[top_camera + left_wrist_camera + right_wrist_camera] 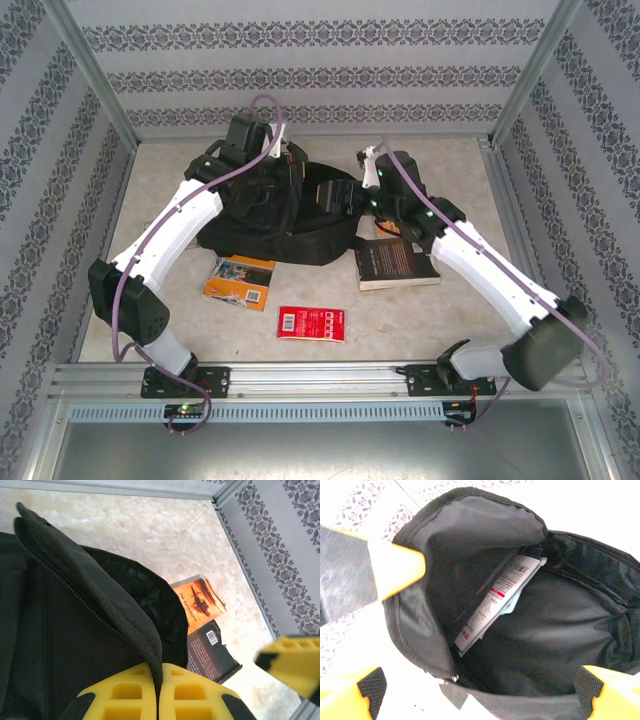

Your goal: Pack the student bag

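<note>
Toward back of table [420, 320]: large black soft fabric backpack [280, 225], main compartment gaping. Left gripper [160, 682] clamped on zip-edged flap [100, 605]. Right gripper [380, 180] above opening, jaws wide, empty. Inside: white flat booklet, red label [495, 605], leaning on inner wall. Left on table: orange paperback [240, 282], red flat packet [312, 323], dark-covered book [397, 263]. Packing judged barely begun

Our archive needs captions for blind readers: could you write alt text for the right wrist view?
The student bag gapes open, its black lining exposed, with a thin white booklet bearing a barcode and red label tucked against the inner wall. The right gripper stands wide open at the frame's bottom edge.
</note>
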You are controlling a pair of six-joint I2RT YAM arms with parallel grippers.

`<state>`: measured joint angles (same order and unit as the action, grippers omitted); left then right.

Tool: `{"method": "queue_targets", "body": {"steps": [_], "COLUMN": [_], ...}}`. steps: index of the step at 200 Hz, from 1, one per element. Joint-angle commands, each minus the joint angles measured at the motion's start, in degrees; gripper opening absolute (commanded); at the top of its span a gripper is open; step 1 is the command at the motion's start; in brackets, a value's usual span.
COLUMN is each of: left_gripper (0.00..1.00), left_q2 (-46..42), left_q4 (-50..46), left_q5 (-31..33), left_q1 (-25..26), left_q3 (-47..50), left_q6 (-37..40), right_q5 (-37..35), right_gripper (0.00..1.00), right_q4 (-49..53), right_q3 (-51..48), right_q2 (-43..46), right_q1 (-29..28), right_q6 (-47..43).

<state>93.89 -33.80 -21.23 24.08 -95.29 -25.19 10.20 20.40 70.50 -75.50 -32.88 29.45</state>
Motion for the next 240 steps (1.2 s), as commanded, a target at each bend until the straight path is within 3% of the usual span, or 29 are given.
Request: {"method": "queue_targets", "body": {"steps": [1,38,55,83,160,209,240], "left_gripper": [0.00,0.00,0.00,0.00,0.00,0.00,0.00], "left_q2": [0.7,2.2,3.2,3.6,0.8,1.2,1.0], "left_q4": [2.9,3.6,2.8,1.8,2.3,2.1,2.3], "left_q5": [-2.2,-4.2,-4.8,-5.1,-5.7,-6.1,-6.9], "left_q1": [-2.0,-2.5,-2.6,-3.2,-4.9,-6.1,-6.1], "left_q3": [-1.5,-1.6,-2.9,-4.0,-0.4,0.3,2.5], "left_q6": [-2.7,-4.6,-4.8,-4.8,-4.7,-4.4,-4.3], "right_q5": [-6.2,-6.6,-9.9,-14.9,-16.9,-17.0,-9.6], "right_gripper": [0.98,0.97,0.97,0.97,0.98,0.98,0.98], "right_q4": [4.3,5.9,9.1,13.3,21.9,24.2,19.1], "right_q3": [-5.7,-13.6,-14.4,-14.5,-10.8,-8.9,-12.3], "right_q2": [5.2,11.2,11.3,10.5,1.9,-6.2,-6.2], "right_q1": [-2.5,-8.1,-11.7,-15.7,-22.1,-26.6,-25.3], "right_q6": [-4.5,-6.4,-7.1,-7.9,-10.0,-7.9,0.4]}}
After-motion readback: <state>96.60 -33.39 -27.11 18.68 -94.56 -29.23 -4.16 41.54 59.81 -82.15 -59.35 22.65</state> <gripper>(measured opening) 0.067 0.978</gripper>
